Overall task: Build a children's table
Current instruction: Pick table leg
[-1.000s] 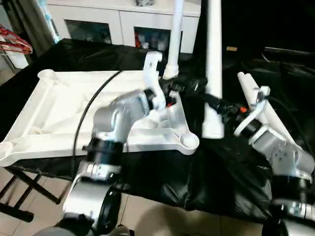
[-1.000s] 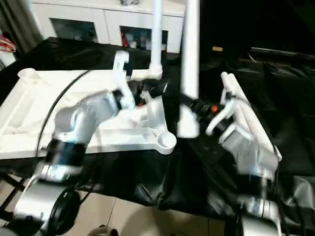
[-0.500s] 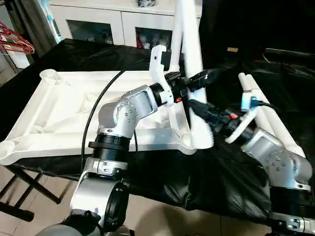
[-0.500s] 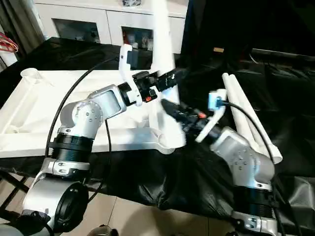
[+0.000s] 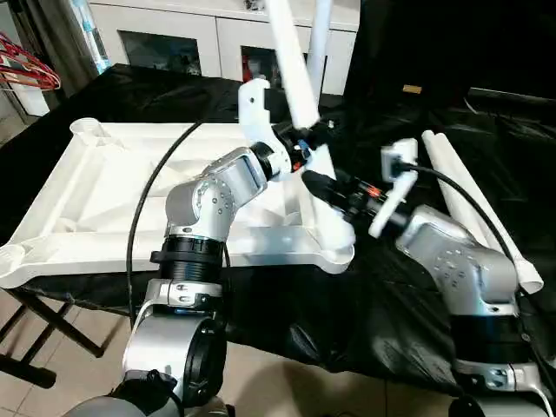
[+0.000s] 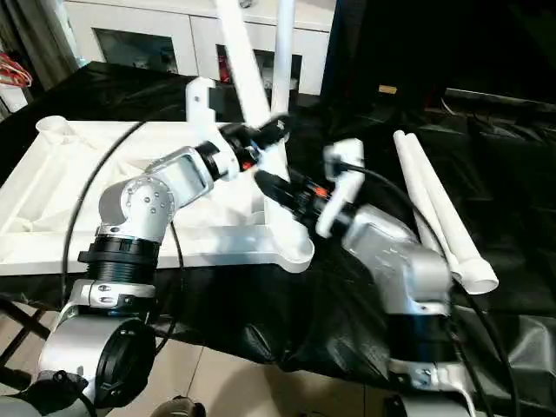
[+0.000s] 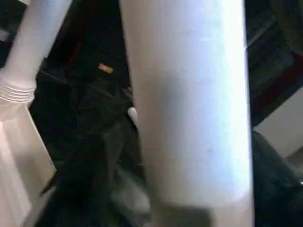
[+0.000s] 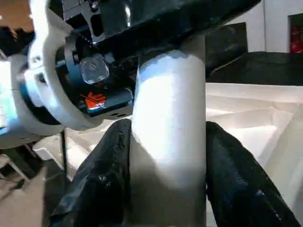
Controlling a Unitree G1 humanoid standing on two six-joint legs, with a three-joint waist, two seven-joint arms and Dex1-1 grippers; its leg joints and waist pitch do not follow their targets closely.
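Leg, upright and clear of the upturned table top a second ago, now tilted with its foot at the near corner socket, pinched between right gripper fingers, left gripper closing higher up, seating next.

Black-covered table. White tabletop lies underside-up toward 9 o'clock, near edge overhanging. Two loose white legs lie side by side toward 3 o'clock.
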